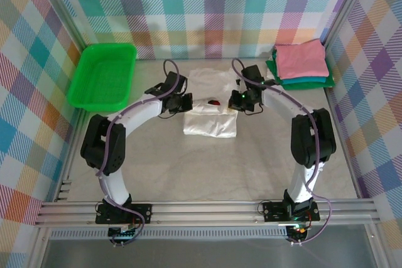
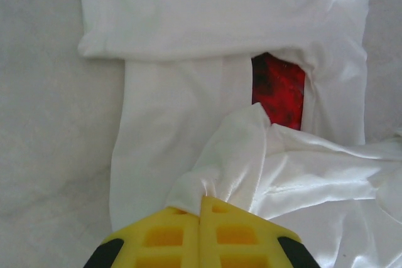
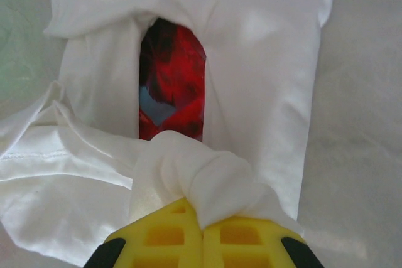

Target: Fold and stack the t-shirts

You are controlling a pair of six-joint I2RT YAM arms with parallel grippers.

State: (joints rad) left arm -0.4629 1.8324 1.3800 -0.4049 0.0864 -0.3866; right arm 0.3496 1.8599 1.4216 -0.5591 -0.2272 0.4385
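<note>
both grippers (image 2: 200, 208) (image 3: 202, 218) — pinching white t-shirt (image 1: 210, 101)

white t-shirt (image 1: 210, 123): mid-scene, partly folded, side edges turned inward, wrinkled; cloth bunched into a raised peak at left and at right. red-and-black graphic (image 1: 215, 102) shows through the gap between folds. pink t-shirt (image 1: 301, 59): folded flat, far right, stacked on folded teal t-shirt (image 1: 314, 80) and green t-shirt (image 1: 272, 68).

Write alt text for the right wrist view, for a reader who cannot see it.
The yellow-tipped right hand is shut on a bunched fold of the white t-shirt. Beyond the pinch, a gap in the cloth shows its red-and-black print.
</note>
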